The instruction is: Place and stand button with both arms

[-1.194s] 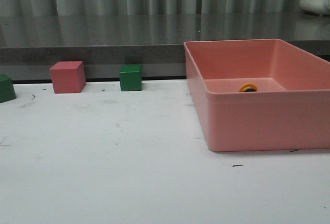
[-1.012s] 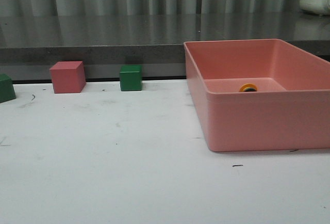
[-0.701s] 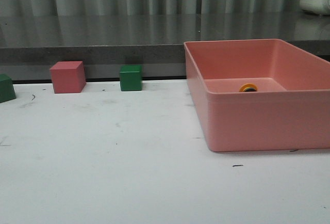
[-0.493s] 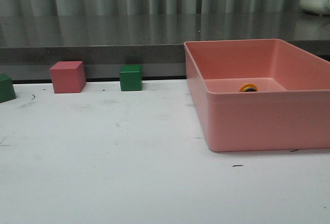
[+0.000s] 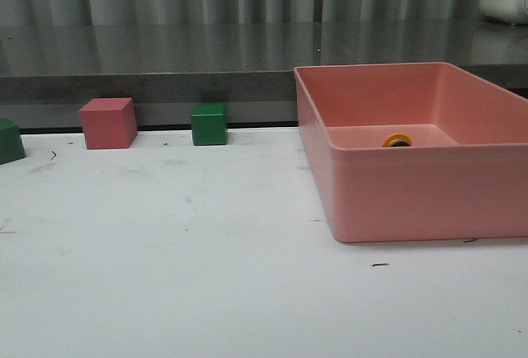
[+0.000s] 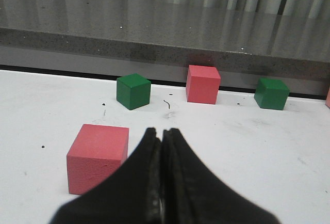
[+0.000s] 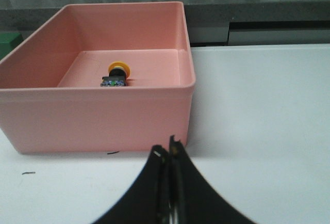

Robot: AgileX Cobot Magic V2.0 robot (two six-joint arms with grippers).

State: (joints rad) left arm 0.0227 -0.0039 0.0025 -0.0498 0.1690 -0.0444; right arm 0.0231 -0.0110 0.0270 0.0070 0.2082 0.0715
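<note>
The button (image 7: 116, 75) lies on its side inside the pink bin (image 7: 98, 113), yellow cap toward the far wall, black body and bluish base toward me. From the front only its yellow cap (image 5: 397, 139) and a bit of its black body show above the bin's near wall (image 5: 429, 193). My right gripper (image 7: 166, 149) is shut and empty, low over the white table in front of the bin's near right corner. My left gripper (image 6: 162, 132) is shut and empty, just right of a pink cube (image 6: 98, 157). Neither arm shows in the front view.
Along the table's back edge stand a pink cube (image 5: 108, 123) and two green cubes (image 5: 209, 124) (image 5: 10, 141). The left wrist view shows these as a green cube (image 6: 133, 91), a pink cube (image 6: 202, 83) and a green cube (image 6: 271, 93). A grey ledge (image 5: 165, 77) runs behind.
</note>
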